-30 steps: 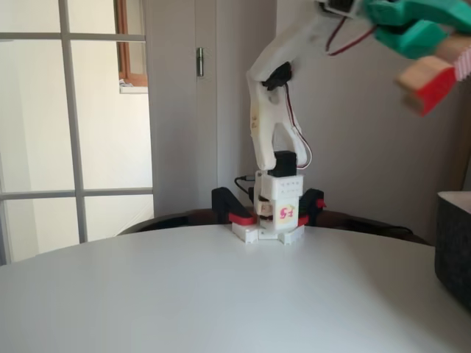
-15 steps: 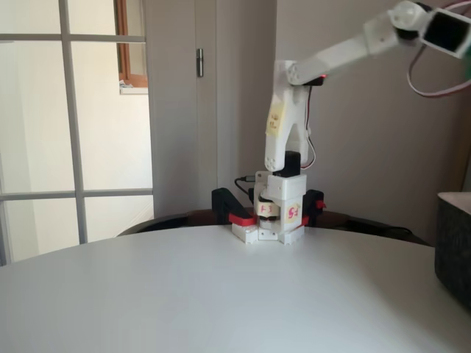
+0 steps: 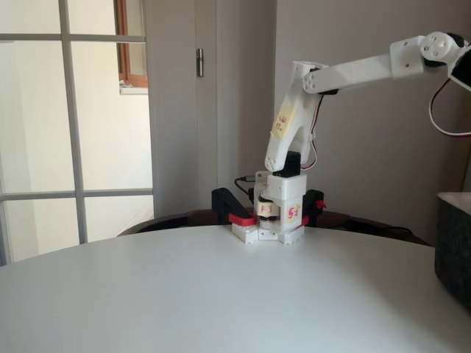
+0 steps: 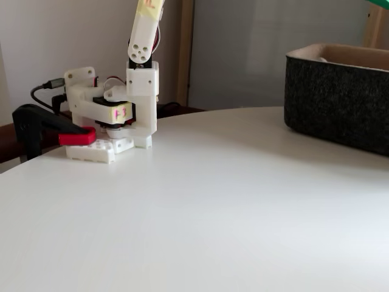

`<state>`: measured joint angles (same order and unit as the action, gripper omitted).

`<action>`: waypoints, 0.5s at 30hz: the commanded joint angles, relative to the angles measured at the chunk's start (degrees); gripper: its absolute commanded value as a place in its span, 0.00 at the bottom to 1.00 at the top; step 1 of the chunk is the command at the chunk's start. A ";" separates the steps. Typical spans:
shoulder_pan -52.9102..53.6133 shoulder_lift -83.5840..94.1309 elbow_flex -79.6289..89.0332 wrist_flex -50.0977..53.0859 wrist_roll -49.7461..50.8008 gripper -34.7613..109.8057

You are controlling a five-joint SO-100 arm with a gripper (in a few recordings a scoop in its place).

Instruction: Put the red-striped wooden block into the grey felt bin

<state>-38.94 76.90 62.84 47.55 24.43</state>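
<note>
We see a wide white bench (image 3: 221,294) in both fixed views, with the white arm (image 3: 353,72) clamped at its far edge and stretched out high toward the right side of a fixed view, its end running out of the picture. The grey felt bin (image 4: 337,97) sits on the bench well apart from the arm's base (image 4: 112,118) (a dark sliver of it also shows at the right edge of the other view). We cannot tell whether the jaws are spread or pinching anything, and we cannot place the block.
</note>
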 commanded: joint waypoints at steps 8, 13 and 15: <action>0.44 14.50 -1.58 16.61 0.09 0.38; 3.96 28.30 8.44 19.25 2.37 0.38; 6.50 34.28 13.01 19.51 4.66 0.38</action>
<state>-33.66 100.55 70.66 66.01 26.72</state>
